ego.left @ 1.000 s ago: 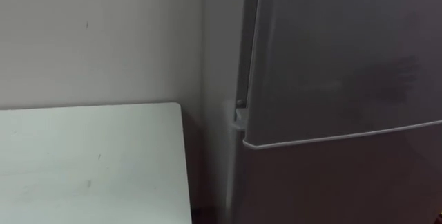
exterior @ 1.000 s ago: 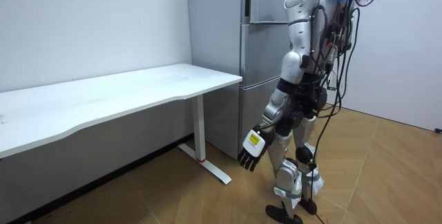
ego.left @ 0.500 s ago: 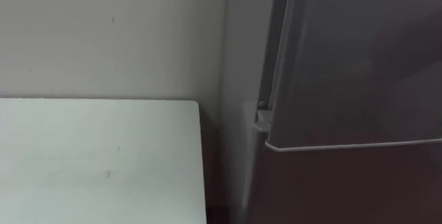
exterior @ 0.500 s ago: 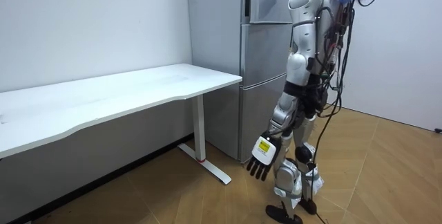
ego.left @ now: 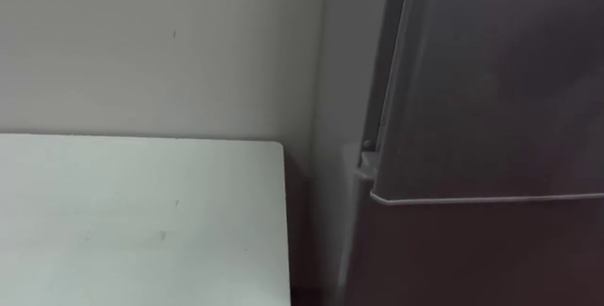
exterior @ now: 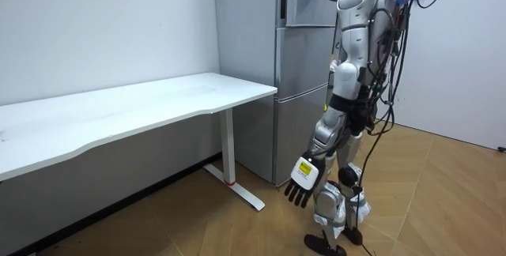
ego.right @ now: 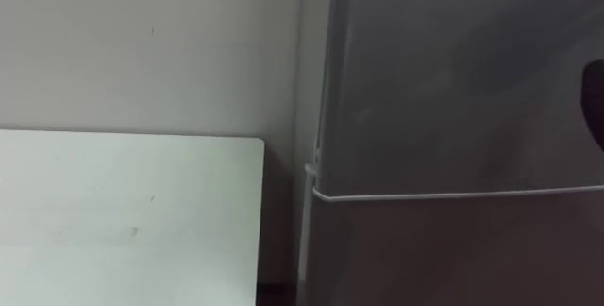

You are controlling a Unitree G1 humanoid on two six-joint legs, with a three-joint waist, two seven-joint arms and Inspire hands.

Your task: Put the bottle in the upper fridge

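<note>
Facing the closed fridge beside the table.

The white desk runs along the wall from the room view's left, its top a long pale slab with a gently curved front edge. From the robot's head I can see its far corner, marked with a few faint specks and ending just beside the fridge, with a narrow dark gap between them. At that end a white leg comes down to a flat white foot lying on the floor. The floor is light wood laid in angled boards. The grey fridge stands directly on it against the wall, and the robot stands upright on it, close in front of the fridge.
</note>
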